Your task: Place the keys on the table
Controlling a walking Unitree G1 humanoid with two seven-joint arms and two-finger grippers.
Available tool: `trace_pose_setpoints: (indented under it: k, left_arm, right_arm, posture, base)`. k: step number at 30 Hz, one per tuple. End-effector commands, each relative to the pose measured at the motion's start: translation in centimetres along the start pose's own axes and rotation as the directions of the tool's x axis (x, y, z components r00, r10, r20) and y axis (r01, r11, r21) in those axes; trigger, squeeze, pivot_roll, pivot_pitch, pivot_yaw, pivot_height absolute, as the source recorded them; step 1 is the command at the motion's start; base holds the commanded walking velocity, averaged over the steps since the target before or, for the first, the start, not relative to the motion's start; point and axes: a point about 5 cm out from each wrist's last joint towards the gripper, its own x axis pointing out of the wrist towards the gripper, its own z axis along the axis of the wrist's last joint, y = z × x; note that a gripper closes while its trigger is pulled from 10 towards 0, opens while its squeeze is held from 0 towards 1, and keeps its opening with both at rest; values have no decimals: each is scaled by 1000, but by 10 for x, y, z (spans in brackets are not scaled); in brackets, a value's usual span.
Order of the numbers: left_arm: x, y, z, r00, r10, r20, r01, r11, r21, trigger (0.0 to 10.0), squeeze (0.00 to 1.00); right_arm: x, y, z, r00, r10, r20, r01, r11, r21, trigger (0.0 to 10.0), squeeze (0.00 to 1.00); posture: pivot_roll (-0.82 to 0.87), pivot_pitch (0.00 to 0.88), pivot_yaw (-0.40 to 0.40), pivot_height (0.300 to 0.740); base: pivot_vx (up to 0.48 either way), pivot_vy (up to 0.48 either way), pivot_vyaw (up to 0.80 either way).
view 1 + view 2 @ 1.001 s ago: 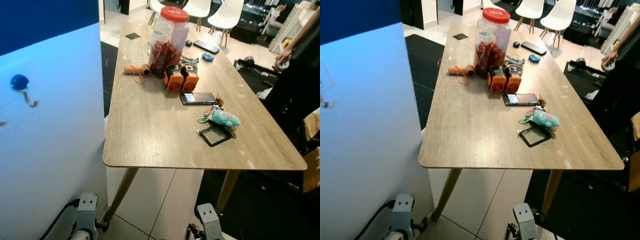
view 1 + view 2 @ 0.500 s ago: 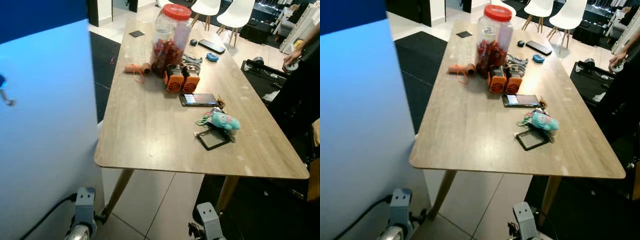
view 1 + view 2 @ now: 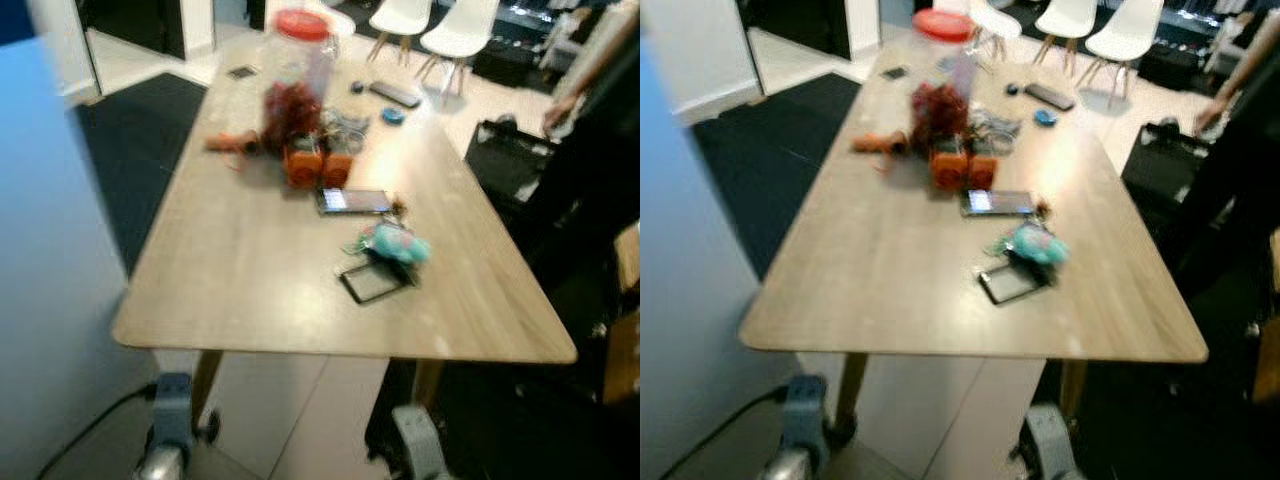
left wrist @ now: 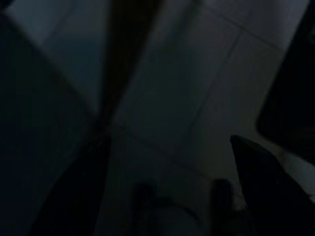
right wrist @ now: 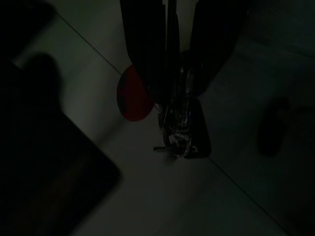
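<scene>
My right gripper (image 5: 172,93) hangs low over the tiled floor, shut on a bunch of keys (image 5: 176,132) that dangles below its fingertips with a round red tag (image 5: 132,96) beside it. The long wooden table (image 3: 250,290) stands ahead of me, its near edge just beyond my two forearms (image 3: 170,420) at the bottom of the eye views. My left arm hangs idle; its wrist view is very dark, with floor tiles faintly visible.
On the table lie a red-lidded jar (image 3: 295,80), two orange blocks (image 3: 318,168), a phone (image 3: 355,200), a teal plush (image 3: 395,243) and a black card holder (image 3: 373,283). A pale wall (image 3: 50,250) rises at my left. A person (image 3: 600,120) stands by the table's right side.
The camera has moved and the picture is now blurred; the wall takes up less of the left and the table sits further left. Nothing on the table has shifted.
</scene>
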Motion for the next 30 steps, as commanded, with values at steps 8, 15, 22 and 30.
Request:
trace_pose_setpoints:
  k: [8,15,22,30]
  left_arm:
    - [0,1,-2,999,29,-16,-29,999,-22,10000,0]
    - [1,3,-1,999,41,-17,-41,999,-10,10000,0]
    - [2,4,5,996,82,18,-82,997,10,10000,0]
    - [3,2,8,996,83,36,-83,997,5,10000,0]
  right_arm:
    - [2,2,8,1000,3,22,-3,1000,-12,10000,0]
    - [2,2,8,1000,-8,20,9,1000,-11,10000,0]
    - [1,-7,5,988,-156,-1,156,988,-3,10000,0]
    - [-3,-17,-1,932,-359,-42,361,932,45,10000,0]
  posture:
    - [96,0,-135,740]
    - [97,0,-133,740]
    - [91,1,-129,740]
    - [89,6,-127,740]
  base:
    - [0,-176,0]
    - [0,0,0]
    - [0,0,0]
    - [0,0,0]
